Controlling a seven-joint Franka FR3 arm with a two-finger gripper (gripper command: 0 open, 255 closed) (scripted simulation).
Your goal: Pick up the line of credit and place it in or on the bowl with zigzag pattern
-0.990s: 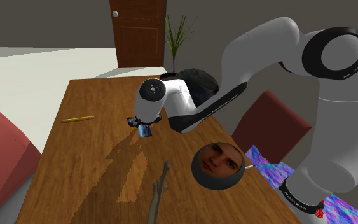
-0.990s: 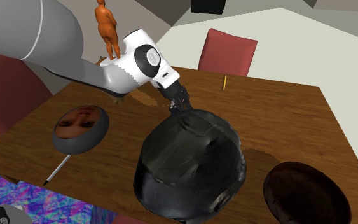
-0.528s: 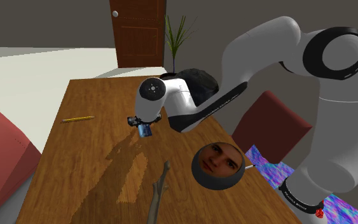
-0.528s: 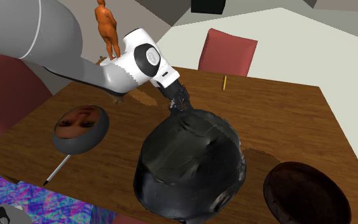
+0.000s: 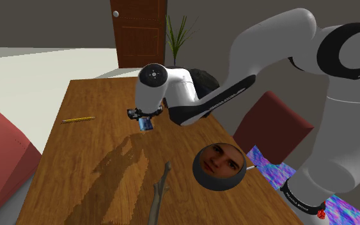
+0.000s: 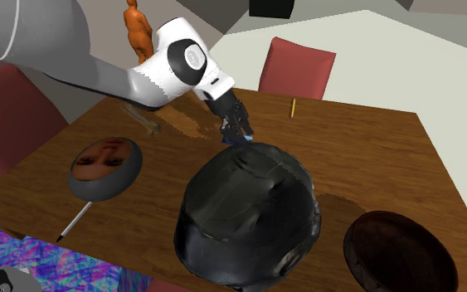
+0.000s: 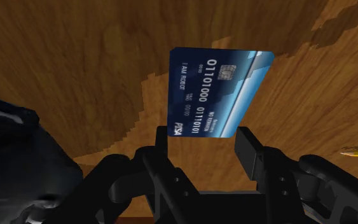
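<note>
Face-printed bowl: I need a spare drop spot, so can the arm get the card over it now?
Probably yes. The arm holds the blue card in its jaws above the table, and the bowl sits open close by, with bare wood between them.

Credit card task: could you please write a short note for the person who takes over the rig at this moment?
Gripper: shut on the blue credit card, held in the air above the wooden table.
Bowls: a bowl with a face picture, and a dark brown bowl at the second exterior view's lower right, next to a big black lumpy object. I cannot read a zigzag pattern on either bowl.
Done: card picked up.
Left: confirm the target bowl, carry the card over it, release.
</note>
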